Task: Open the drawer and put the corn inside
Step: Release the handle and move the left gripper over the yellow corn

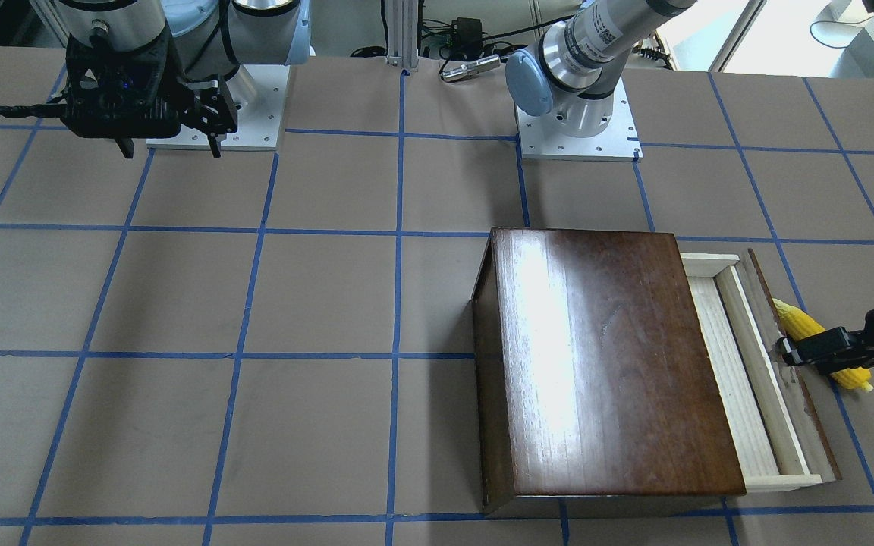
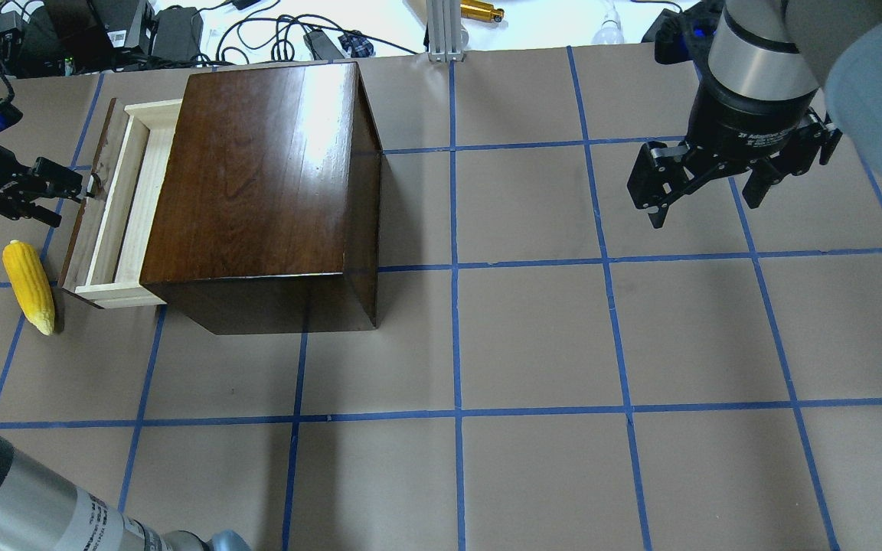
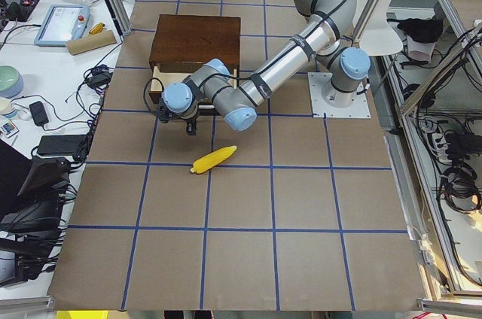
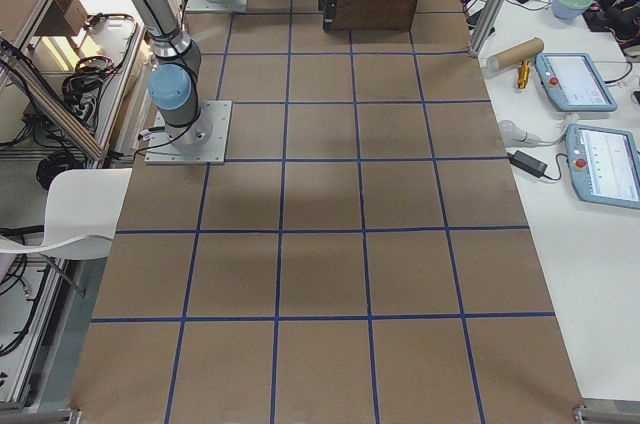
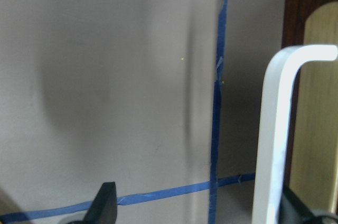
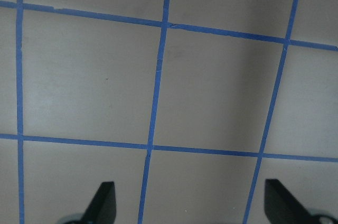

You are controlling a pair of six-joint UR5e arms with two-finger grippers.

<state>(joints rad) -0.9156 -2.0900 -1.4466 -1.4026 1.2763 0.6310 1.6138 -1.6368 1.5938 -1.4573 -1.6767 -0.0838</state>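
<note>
- Currently shallow pale-wood drawer (image 2: pixel 123 207), dark front, sits part-open.
- Knobbly yellow tapered corn cob (image 2: pixel 28 285) lies on table (image 2: pixel 533 344) beside drawer front, axis slanted to it, tip toward robot.
- Left gripper (image 1: pixel 784 353), right gripper (image 2: pixel 703 213): jaws spread, empty.

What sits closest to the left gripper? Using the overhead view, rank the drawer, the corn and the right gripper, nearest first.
From the left gripper, in the overhead view:
1. The drawer: its dark front is right at the fingertips, at the table's left.
2. The corn: on the table by the drawer front, towards the robot.
3. The right gripper: far across, above the table's right side.
</note>
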